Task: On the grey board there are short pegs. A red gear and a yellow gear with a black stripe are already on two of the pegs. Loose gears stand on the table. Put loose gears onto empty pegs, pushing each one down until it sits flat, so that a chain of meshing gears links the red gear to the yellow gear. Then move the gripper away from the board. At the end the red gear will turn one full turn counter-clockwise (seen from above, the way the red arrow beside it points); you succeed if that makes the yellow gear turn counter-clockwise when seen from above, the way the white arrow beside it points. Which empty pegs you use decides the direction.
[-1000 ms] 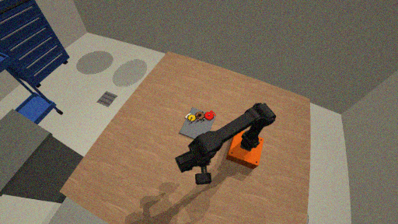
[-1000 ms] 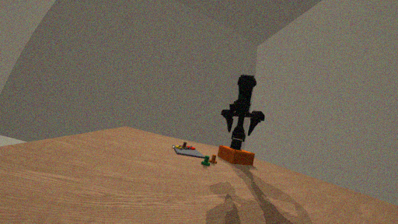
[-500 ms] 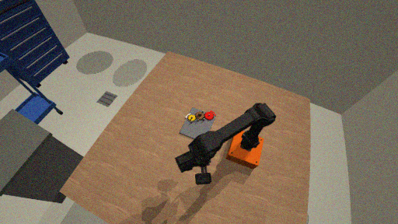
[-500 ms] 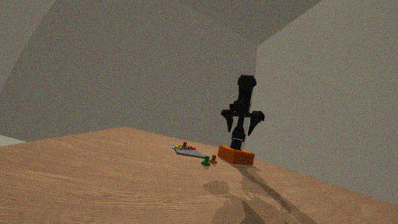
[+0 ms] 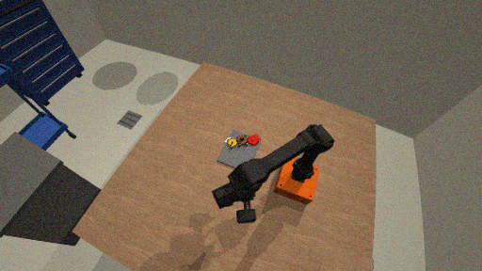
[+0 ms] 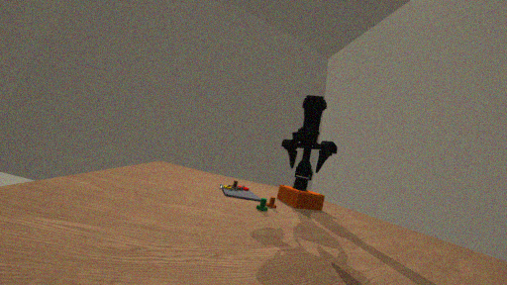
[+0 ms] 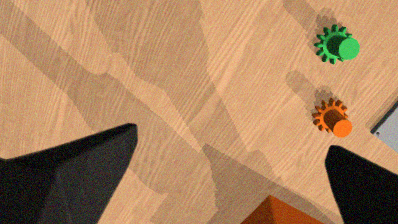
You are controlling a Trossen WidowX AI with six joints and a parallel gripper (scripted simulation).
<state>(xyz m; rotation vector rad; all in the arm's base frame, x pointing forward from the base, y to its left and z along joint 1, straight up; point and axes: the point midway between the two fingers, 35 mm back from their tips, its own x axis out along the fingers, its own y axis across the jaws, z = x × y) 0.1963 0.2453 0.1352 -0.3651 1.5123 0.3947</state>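
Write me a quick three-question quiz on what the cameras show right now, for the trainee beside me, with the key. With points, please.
1. Which gear sits between the red gear point(image 5: 255, 139) and the yellow gear point(image 5: 230, 142) on the grey board point(image 5: 228, 157) point(image 6: 242, 193)?
2. True or false: the gripper point(image 7: 232, 144) holds the green gear point(image 6: 262, 205) point(image 7: 322, 46).
3. Fill in: the loose gear beside the green one is ____.

Key: 1. the brown gear point(image 5: 242, 139); 2. false; 3. orange.

open gap between green gear point(image 6: 262, 205) point(image 7: 334, 45) and orange gear point(image 6: 271, 203) point(image 7: 331, 117)
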